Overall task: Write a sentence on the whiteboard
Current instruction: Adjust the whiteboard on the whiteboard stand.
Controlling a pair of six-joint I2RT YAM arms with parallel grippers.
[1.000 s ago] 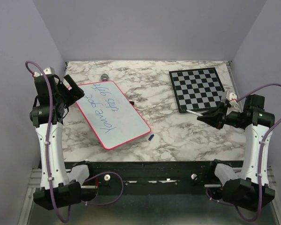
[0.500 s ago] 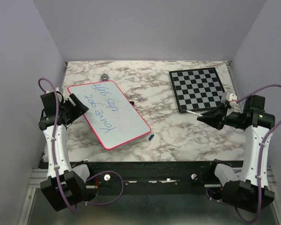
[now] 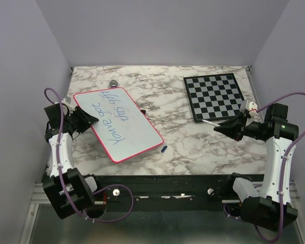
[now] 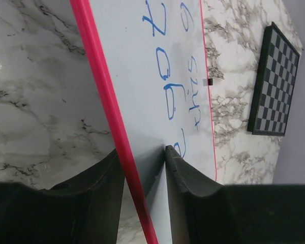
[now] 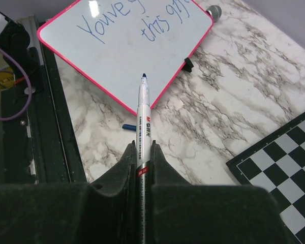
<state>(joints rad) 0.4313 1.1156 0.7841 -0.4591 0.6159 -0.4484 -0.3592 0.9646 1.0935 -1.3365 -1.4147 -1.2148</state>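
The sentence (image 3: 105,118) seemingly finished: right end effector (image 5: 142,147) clenches the marker (image 5: 144,107), left end effector (image 4: 141,151) straddles the whiteboard (image 3: 129,132) rim, grip unclear; shifting the whiteboard looks next

The marble table (image 3: 193,142) in front of my bases carries the whiteboard (image 3: 129,129) on its left half, set askew, and the chessboard (image 3: 214,96) at the far right, well apart from it. A blue cap (image 3: 163,149) lies just beside the whiteboard's near corner. A grey round item (image 3: 113,84) lies just past its far edge.
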